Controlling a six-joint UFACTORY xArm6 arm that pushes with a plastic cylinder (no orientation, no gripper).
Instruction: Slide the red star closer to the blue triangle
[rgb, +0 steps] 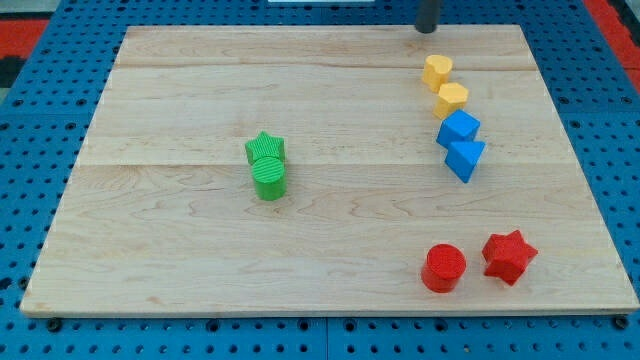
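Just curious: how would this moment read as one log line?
my tip: view's top, above yellow blocks | red star: bottom right, untouched | blue triangle: above it, apart

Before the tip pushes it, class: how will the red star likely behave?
The red star sits flat and squat on the smooth wooden board, so it probably slides, not tips. Pushed off-centre on a point, it may spin. It looks rigid.

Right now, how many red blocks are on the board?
2. The red star sits near the view's bottom right, and the red cylinder is just to its left, slightly apart. Nothing seems hidden; the board shows whole.
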